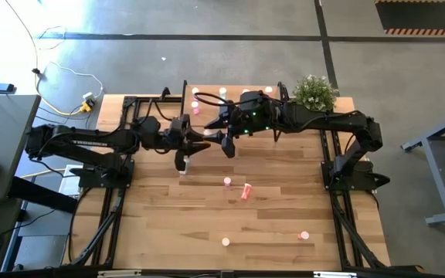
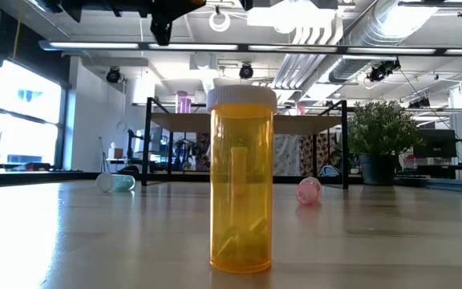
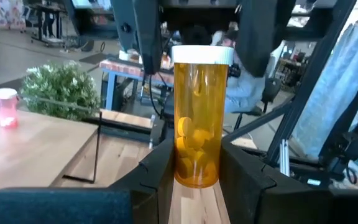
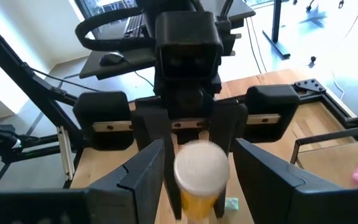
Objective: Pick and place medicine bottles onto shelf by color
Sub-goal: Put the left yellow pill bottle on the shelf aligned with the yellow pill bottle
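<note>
Gripping an orange translucent pill bottle with a white cap (image 3: 196,118) between the two dark fingers of the left gripper (image 3: 196,180); fingers pressed against both sides of the bottle's lower body, bottle upright, cap uppermost, pale tablets visible inside. Held over the middle of the plank-patterned wooden tabletop (image 1: 284,224), between the two arms in the high view.

Facing it from the opposite side: right gripper (image 4: 194,171), jaws spread apart, one finger on each side of the same bottle, not touching it; white cap seen between the fingertips in the right wrist view.

Standing behind both grippers at the far edge of the table: small light-wood shelf on thin black legs (image 2: 319,124), carrying several small bottles. Beside it, a green potted plant (image 1: 314,93).

Lying loose on the tabletop: a pink bottle on its side (image 1: 246,191), a small upright pink bottle (image 1: 227,182) just beside it, and two more near the front edge. Standing close to the low camera: another orange white-capped bottle (image 2: 241,181).
</note>
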You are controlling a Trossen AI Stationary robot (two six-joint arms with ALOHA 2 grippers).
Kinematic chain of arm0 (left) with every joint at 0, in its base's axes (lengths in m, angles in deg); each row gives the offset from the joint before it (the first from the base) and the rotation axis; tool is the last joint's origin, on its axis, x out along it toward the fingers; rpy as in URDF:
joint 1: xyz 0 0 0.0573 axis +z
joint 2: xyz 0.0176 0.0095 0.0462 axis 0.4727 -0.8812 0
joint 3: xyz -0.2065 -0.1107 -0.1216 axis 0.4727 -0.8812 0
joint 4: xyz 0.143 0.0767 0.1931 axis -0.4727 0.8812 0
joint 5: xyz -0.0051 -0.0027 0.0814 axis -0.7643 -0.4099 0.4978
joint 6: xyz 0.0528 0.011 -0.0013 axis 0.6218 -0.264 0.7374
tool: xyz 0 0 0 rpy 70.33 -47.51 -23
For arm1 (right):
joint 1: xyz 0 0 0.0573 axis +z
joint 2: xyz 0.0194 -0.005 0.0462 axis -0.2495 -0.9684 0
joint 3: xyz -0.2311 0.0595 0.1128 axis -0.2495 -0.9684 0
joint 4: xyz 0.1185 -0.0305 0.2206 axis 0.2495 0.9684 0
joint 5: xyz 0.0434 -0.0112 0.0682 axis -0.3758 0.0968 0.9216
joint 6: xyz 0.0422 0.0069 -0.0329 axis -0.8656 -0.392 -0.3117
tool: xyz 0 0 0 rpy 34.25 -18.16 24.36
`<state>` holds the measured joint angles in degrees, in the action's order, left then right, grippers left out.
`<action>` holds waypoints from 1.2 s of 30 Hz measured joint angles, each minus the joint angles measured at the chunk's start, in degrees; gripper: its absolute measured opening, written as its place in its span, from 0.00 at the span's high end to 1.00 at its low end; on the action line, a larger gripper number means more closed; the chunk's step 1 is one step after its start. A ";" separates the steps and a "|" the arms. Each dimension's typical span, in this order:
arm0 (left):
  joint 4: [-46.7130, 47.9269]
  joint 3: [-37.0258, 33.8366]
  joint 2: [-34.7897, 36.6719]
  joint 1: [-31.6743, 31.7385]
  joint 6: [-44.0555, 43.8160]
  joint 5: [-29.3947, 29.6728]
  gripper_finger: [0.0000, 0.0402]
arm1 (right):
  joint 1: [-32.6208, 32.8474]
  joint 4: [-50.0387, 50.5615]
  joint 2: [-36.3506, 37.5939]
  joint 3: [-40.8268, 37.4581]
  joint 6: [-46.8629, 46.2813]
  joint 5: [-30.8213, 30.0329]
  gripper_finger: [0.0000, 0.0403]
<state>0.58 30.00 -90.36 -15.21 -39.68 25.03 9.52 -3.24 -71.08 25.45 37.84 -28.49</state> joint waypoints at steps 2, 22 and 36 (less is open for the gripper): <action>0.10 0.68 -0.88 0.00 0.02 -0.31 0.76 | 0.00 0.43 0.00 0.00 0.00 0.00 0.54; 0.02 1.00 -1.17 0.07 0.05 -0.33 0.76 | 0.00 3.88 0.07 0.00 0.00 -1.16 0.68; 2.85 1.05 -1.15 0.11 0.08 2.04 0.71 | -0.03 4.34 0.17 0.00 0.00 -1.53 0.77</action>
<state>3.44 31.04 -91.51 -15.10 -39.60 27.06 9.48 1.10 -70.91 25.45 37.84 -30.02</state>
